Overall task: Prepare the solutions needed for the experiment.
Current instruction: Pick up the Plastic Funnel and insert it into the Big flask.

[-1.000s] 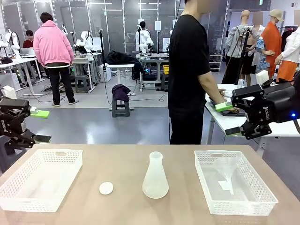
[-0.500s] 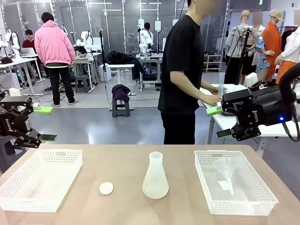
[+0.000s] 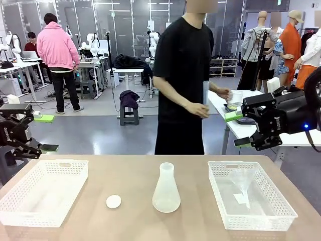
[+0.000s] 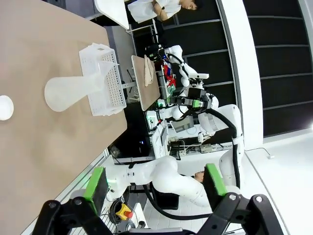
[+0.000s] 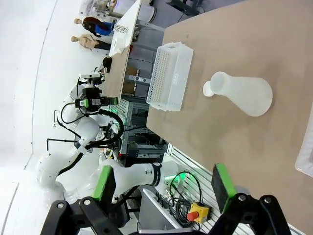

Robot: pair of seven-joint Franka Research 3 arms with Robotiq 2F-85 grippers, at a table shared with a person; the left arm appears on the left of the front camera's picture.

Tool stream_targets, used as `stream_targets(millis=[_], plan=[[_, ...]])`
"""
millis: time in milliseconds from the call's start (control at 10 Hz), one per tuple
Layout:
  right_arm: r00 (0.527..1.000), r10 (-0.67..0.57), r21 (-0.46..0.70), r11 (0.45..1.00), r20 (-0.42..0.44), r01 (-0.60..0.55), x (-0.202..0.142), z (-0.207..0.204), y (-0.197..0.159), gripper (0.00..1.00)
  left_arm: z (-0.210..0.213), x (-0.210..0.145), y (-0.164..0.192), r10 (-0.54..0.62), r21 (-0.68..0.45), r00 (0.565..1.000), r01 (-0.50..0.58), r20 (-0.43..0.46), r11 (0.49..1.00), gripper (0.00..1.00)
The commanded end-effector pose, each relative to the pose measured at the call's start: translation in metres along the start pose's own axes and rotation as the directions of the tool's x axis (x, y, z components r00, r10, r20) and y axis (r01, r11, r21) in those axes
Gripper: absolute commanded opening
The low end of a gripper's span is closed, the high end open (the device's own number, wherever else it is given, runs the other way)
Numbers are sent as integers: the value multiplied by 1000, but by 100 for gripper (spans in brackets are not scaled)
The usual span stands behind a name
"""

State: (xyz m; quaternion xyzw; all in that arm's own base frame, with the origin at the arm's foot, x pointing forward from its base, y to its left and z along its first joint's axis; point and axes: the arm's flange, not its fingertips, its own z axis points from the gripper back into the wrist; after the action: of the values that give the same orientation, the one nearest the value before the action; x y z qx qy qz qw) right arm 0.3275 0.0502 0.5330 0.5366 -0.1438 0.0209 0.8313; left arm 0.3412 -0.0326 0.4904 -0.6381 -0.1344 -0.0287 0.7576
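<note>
while the person (image 3: 183, 75) is standing beyond the far edge of the table (image 3: 130, 170), two white baskets are sitting on it, one toward each side. the left basket (image 3: 30, 216) is showing its bare mesh floor. the right basket (image 3: 256, 221) is holding a translucent funnel (image 3: 242, 183), lying with its wide end toward the far side.

a translucent white conical flask (image 3: 166, 191) is standing between the baskets. whether any liquid is sitting in it i cannot tell through the cloudy wall. a small white round cap (image 3: 114, 201) is lying on the table left of the flask, apart from it.

the person's hand (image 3: 199, 108) is gripping a tall clear cylinder (image 3: 205, 90). the view is too small to tell whether the solutions are sitting inside it. the cylinder is standing upright in the hand, long axis vertical. the flask is also standing upright, neck and open mouth pointing up.

the left gripper (image 3: 46, 133) is hanging off the table's far left corner, jaws spread wide and gripping nothing. the right gripper (image 3: 236, 129) is hanging above the far right corner, likewise spread and gripping nothing. the cylinder is sitting higher than the right gripper, toward the middle and apart from it. the flask is standing lower, between the two grippers and well apart from both. both wrist views are showing green pads parted, with the flask far off on the table.
</note>
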Motion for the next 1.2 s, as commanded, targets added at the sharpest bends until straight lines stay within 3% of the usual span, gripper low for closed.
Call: stream_targets(millis=[0, 100, 200, 400, 500, 700, 900, 1000, 1100], plan=[[1000, 2, -2, 1000, 0, -2, 0, -1, 0, 100, -2, 0, -3, 1, -20, 1000, -1, -3, 1000, 100], [978, 208, -142, 968, -25, -209, 15, 10, 9, 100, -2, 0, -3, 1, -20, 1000, -1, -3, 1000, 100], [909, 396, -155, 897, -131, -414, 42, 22, 13, 100, -2, 0, -3, 1, -20, 1000, -1, -3, 1000, 100], [706, 641, -161, 696, -300, -700, 100, 29, 16, 100, -2, 0, -3, 1, -20, 1000, -1, -3, 1000, 100], [571, 726, -110, 578, -383, -809, 124, 24, 18, 100, -2, 0, -3, 1, -20, 1000, -1, -3, 1000, 100], [288, 776, 142, 434, -561, -890, 154, 16, 18, 100, -2, 0, -3, 1, -20, 1000, -1, -3, 1000, 100], [98, 741, 271, 361, -664, -892, 163, 15, 21, 100, -2, 0, -3, 1, -20, 1000, -1, -3, 1000, 100], [104, 692, 237, 379, -714, -894, 163, 13, 18, 100, -2, 0, -3, 1, -20, 1000, -1, -3, 1000, 100], [254, 727, 167, 453, -638, -876, 156, 2, 17, 100, -2, 0, -3, 1, -20, 1000, -1, -3, 1000, 100]])
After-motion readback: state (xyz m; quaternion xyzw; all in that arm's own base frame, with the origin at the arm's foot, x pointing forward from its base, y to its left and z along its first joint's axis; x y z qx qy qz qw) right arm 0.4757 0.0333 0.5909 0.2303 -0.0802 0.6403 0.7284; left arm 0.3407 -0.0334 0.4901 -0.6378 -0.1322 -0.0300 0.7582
